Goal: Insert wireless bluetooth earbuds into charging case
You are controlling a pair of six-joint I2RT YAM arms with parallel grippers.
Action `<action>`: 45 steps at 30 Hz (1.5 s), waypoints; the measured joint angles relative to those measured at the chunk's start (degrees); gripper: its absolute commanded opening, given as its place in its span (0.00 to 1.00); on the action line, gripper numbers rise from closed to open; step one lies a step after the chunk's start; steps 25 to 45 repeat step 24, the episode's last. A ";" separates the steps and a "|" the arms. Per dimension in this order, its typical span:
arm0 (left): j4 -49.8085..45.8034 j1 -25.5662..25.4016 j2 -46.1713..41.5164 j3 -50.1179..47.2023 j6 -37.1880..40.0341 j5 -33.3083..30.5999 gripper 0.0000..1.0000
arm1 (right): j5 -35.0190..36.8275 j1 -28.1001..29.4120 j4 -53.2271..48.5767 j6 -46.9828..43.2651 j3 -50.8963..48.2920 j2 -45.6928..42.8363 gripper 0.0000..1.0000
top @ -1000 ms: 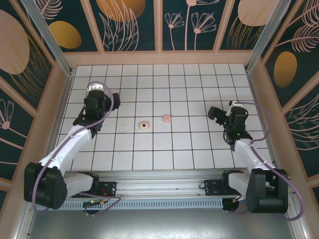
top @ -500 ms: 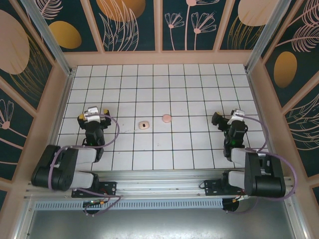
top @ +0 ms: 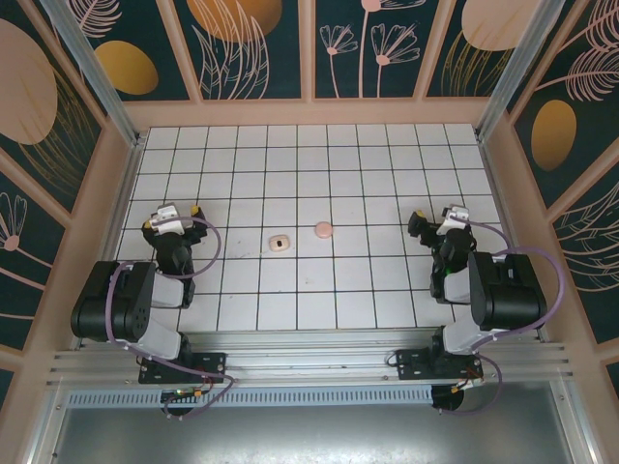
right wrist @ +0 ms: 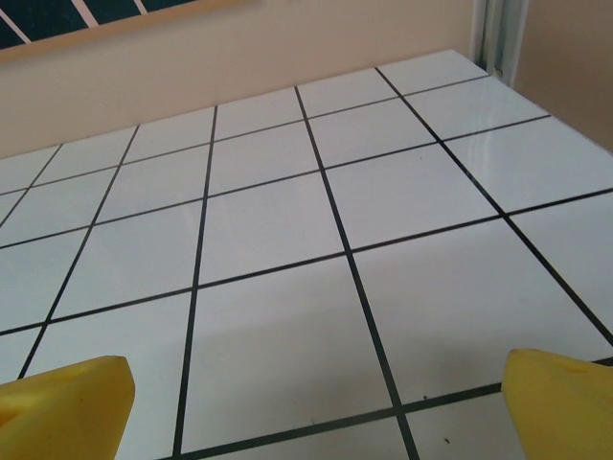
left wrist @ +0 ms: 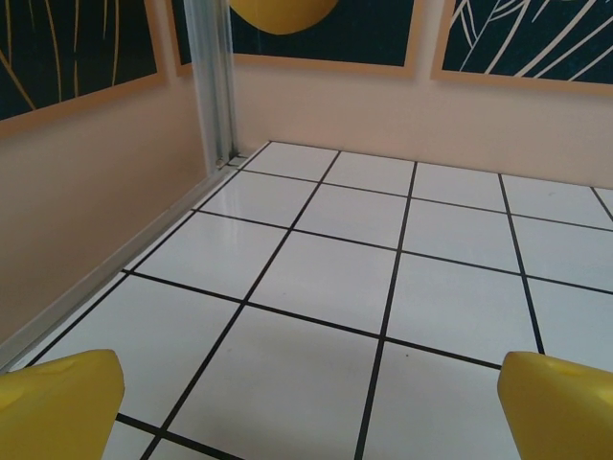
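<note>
Charging case (top: 280,242) lies between left claw (top: 172,216) and right claw (top: 433,217); both spread, empty.

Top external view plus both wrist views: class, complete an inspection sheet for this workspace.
Surface: white tiled table, black grid lines.
Job's things: charging case mid-table; pink lump, likely the earbuds, just right of it, apart.
Clutter: nothing seen.
End effectors: left end effector and right end effector open, empty, far from both things.
Cables: purple cables loop along each arm.
Surroundings: dark leaf-patterned walls, metal posts.
</note>
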 measured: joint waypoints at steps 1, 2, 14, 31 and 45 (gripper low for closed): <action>0.00 0.00 0.00 0.00 -0.07 0.04 0.99 | -0.02 0.09 0.15 -0.17 0.00 0.00 0.99; 0.02 0.00 0.00 0.00 -0.09 0.20 0.99 | -0.02 0.09 0.26 -0.35 0.00 0.00 0.99; 0.00 0.00 0.00 0.00 -0.09 0.42 0.99 | -0.02 0.20 0.44 -0.74 0.00 0.00 0.99; -0.42 0.00 0.00 0.33 0.44 4.98 0.99 | -0.02 0.20 0.44 -0.76 0.00 0.00 0.99; -0.42 0.00 0.00 0.33 0.44 4.98 0.99 | -0.02 0.20 0.44 -0.76 0.00 0.00 0.99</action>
